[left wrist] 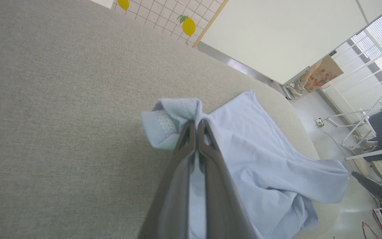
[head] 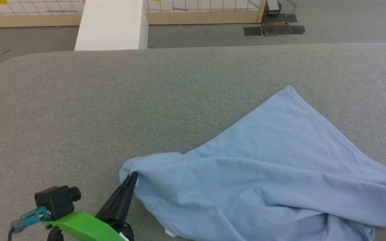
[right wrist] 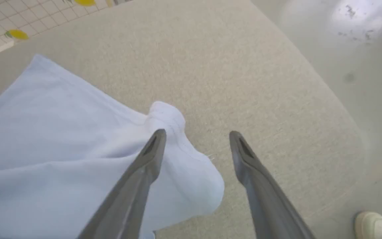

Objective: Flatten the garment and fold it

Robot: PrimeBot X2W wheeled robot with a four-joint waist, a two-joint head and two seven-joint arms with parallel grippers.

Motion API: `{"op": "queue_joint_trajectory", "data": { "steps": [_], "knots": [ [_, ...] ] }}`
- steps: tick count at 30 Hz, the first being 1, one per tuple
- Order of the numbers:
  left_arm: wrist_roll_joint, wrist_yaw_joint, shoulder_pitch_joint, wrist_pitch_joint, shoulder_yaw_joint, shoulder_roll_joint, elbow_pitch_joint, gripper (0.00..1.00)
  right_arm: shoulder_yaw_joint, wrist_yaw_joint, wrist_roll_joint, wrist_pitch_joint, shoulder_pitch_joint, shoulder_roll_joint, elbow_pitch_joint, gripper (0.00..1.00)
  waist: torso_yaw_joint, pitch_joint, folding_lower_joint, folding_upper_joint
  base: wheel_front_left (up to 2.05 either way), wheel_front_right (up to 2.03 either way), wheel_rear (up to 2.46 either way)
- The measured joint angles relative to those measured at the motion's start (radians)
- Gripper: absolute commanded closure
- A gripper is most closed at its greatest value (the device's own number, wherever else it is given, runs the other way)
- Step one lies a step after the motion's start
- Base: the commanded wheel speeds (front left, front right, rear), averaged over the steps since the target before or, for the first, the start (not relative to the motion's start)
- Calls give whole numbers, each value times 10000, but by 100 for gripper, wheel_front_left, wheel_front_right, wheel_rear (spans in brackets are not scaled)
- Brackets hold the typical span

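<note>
The garment (head: 273, 160) is shown lying crumpled on the right half of the grey desk (head: 79, 110). Its bunched corner is clamped between the closed left fingers (left wrist: 211, 149). The right fingers (right wrist: 144, 166) are held wide apart and empty, one over a rolled garment edge, the other over bare desk.

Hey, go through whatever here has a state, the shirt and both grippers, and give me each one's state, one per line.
garment: rumpled, not yet flat or folded, lying on the grey table.
left gripper: shut, pinching a bunched corner of the garment.
right gripper: open, gripping nothing, with one finger over a bunched edge of the garment.
</note>
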Motion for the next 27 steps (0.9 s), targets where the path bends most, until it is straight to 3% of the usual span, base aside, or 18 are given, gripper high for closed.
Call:
{"op": "queue_joint_trajectory", "data": {
  "steps": [2,6,7,15,19,27],
  "knots": [
    [0,-42,-4,-27,-61,-19,27,100,-121,0,56,502,-199,-326,-959,0,90,39,0,0,0,0,0],
    [6,-174,-90,-111,-232,-42,134,100,249,0,58,1371,-1311,-865,-1567,0,269,219,0,0,0,0,0],
    [19,-261,-306,-107,-397,-63,217,100,1020,0,-142,1766,-2372,-1269,-1419,0,417,453,0,0,0,0,0],
    [184,-447,-1114,-100,-734,-107,320,100,3340,2,-825,2008,-5265,-1747,767,0,842,1354,0,0,0,0,0],
    [219,-537,-1506,-104,-926,-209,424,100,4102,2,-1174,2184,-6114,-1860,1981,0,1076,1846,1,0,0,0,0],
    [290,-715,-1978,-215,-1229,-366,709,100,4669,2,-1511,2199,-6988,-2082,3536,0,1650,2662,1,0,0,0,0]
  ]
}}
